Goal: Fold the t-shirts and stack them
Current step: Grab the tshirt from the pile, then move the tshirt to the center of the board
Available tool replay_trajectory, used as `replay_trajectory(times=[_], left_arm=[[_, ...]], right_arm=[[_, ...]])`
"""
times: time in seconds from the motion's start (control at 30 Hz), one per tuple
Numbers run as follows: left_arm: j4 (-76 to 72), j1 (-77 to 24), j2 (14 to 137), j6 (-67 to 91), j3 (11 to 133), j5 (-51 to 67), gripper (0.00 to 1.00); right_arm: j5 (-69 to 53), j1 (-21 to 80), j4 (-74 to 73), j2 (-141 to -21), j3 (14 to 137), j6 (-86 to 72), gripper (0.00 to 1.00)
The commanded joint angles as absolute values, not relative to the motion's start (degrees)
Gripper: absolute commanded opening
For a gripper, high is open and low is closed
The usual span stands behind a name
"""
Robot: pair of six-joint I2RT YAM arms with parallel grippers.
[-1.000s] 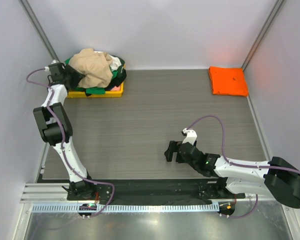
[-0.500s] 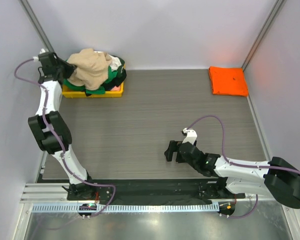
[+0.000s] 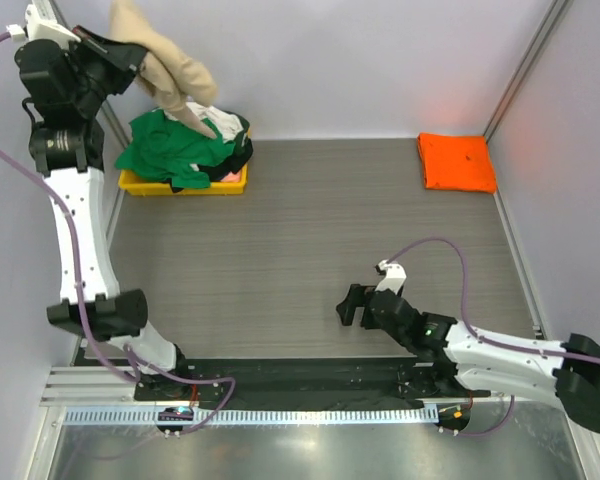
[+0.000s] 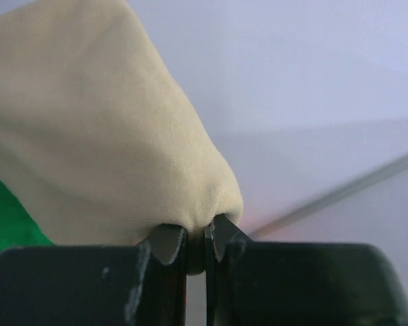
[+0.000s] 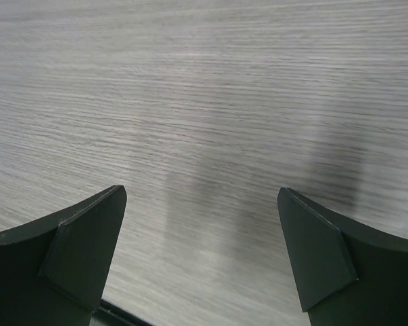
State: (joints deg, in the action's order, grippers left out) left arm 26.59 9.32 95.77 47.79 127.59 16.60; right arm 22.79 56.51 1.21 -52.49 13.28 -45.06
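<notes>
Holding a bunched fold of the tan shirt (image 4: 102, 122), your left gripper (image 3: 123, 52) has its jaws pressed nearly together on the cloth, high above the yellow tray (image 3: 140, 183). Expect the shirt to be soft, light and limp: it will droop and swing, so a shoulder seam or hem corner would likely spread it better than this pinch. The left wrist view shows the grip itself. Only the top view shows the shirt's tail hanging towards the green shirt (image 3: 165, 150) heaped in the tray, whether touching you cannot tell, and the orange shirt (image 3: 457, 162) folded at the far right. Your right gripper (image 5: 200, 197) is spread wide over bare table (image 3: 310, 230).
</notes>
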Motion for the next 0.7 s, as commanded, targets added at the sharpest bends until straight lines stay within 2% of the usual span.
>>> replay_trajectory(times=[0.0, 0.1, 0.17, 0.2, 0.23, 0.27, 0.3, 0.33, 0.4, 0.43, 0.5, 0.53, 0.67], left_arm=[[31.3, 6.5, 85.9, 47.8, 123.3, 22.8, 0.0], [33.5, -0.2, 82.7, 46.2, 119.3, 26.0, 0.0], [37.1, -9.9, 83.0, 42.6, 118.7, 26.5, 0.01], [38.6, -12.7, 83.6, 41.9, 118.6, 27.7, 0.03], [40.8, -15.7, 85.6, 41.3, 118.0, 28.5, 0.1], [42.9, -21.4, 87.3, 38.4, 118.0, 29.2, 0.21], [45.8, -24.1, 89.3, 36.8, 118.5, 27.0, 0.37], [55.3, -26.6, 95.0, 34.8, 121.3, 24.7, 0.71], [66.9, -31.2, 101.7, 30.1, 126.5, 16.1, 0.94], [73.4, -32.3, 106.0, 29.2, 127.7, 12.6, 1.0], [73.0, -35.4, 104.8, 29.4, 122.4, 6.5, 1.0], [66.9, -35.9, 102.7, 30.1, 112.6, 6.1, 1.0], [55.5, -36.1, 88.2, 37.2, 91.4, 5.5, 1.0]], right_arm=[[27.5, 56.3, -6.4, -44.0, 13.6, -47.3, 1.0], [30.9, 56.3, -16.1, -34.6, 18.5, -49.4, 1.0], [33.2, 56.3, -20.6, -28.8, 21.6, -50.0, 1.0], [35.5, 56.3, -24.5, -27.3, 24.8, -50.1, 1.0], [36.8, 56.3, -26.4, -26.6, 26.4, -50.3, 1.0], [39.0, 56.3, -30.3, -26.4, 28.1, -50.7, 1.0], [40.2, 56.3, -32.2, -26.8, 31.7, -50.8, 1.0], [41.1, 56.3, -34.3, -27.5, 33.6, -51.4, 1.0], [43.1, 56.3, -41.0, -30.7, 38.7, -53.9, 1.0], [43.7, 56.3, -43.3, -31.9, 40.3, -55.2, 1.0], [44.5, 56.3, -50.8, -34.3, 43.8, -60.1, 1.0], [45.4, 56.3, -53.4, -34.6, 44.6, -61.9, 1.0], [45.4, 56.4, -60.1, -32.8, 44.6, -67.1, 1.0]])
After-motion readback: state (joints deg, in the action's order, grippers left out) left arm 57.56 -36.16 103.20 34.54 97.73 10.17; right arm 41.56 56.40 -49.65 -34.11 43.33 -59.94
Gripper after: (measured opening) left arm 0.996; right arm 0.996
